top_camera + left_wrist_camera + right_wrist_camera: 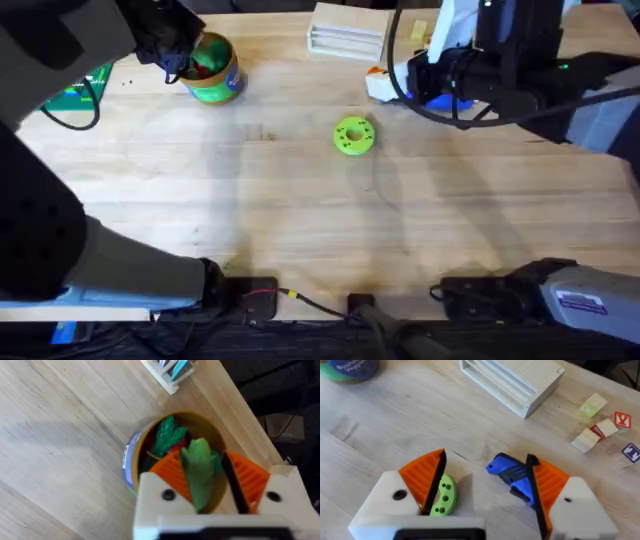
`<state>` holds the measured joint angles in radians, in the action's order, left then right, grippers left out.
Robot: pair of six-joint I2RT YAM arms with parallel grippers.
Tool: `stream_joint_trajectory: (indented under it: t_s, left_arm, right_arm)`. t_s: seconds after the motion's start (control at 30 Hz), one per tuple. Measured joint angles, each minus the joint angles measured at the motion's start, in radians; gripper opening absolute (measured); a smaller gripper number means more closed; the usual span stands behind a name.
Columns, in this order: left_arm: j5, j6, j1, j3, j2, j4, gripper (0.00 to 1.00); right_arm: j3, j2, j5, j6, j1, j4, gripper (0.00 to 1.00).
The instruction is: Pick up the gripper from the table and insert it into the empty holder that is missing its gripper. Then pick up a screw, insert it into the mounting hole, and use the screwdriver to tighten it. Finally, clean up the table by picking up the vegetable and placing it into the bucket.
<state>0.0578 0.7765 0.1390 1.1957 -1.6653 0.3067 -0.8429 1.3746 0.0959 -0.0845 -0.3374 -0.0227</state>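
My left gripper [185,68] [200,457] hangs over the bucket [215,82] [127,462] at the back left. Its orange pads are shut on the green vegetable [200,477], which sits above the bucket's mouth, where green and red toy pieces lie. At the back right, my right gripper [415,92] [485,457] is low over the table and open. The blue screwdriver [445,100] [512,477] lies on the wood between its fingers, close to one pad. Both grippers have orange pads on both white mounts. The loose gripper, the empty holder and the screw are out of view.
A flat yellow-green disc [353,136] [442,502] lies mid-table, near the right gripper. A pale wooden box [350,30] [515,382] stands at the back, with small letter tiles [600,430] beside it. A green board [80,90] with cables sits at the far left.
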Motion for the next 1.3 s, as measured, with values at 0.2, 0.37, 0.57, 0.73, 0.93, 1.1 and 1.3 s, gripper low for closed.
stream_joint_trajectory:
  t_s: [0.2,0.37,0.57,0.73,0.93,1.1,1.3]
  left_arm:
    - [0.008,0.000,0.000,0.000,-0.005,-0.004,0.986]
    - [0.011,-0.080,0.000,0.000,0.005,-0.001,0.995]
    - [0.013,-0.267,-0.002,0.000,0.133,0.047,0.997]
    - [0.018,-0.476,-0.046,0.000,0.331,0.193,0.995]
    - [0.018,-0.695,-0.205,0.000,0.504,0.423,0.998]
    - [0.018,-0.769,-0.386,0.000,0.588,0.534,0.502]
    - [0.018,-0.798,-0.535,0.000,0.645,0.566,0.016]
  right_arm:
    - [0.000,0.000,0.000,0.000,0.000,0.000,0.992]
    - [0.000,0.000,0.000,0.000,0.000,-0.018,0.992]
    - [0.000,-0.018,-0.001,0.010,0.000,-0.012,0.992]
    - [-0.066,-0.072,-0.001,0.011,0.000,0.133,0.991]
    - [-0.246,-0.079,-0.001,0.011,0.000,0.431,0.991]
    - [-0.359,-0.079,-0.001,0.011,0.000,0.620,0.991]
    - [-0.394,-0.080,0.000,0.011,0.000,0.705,0.991]
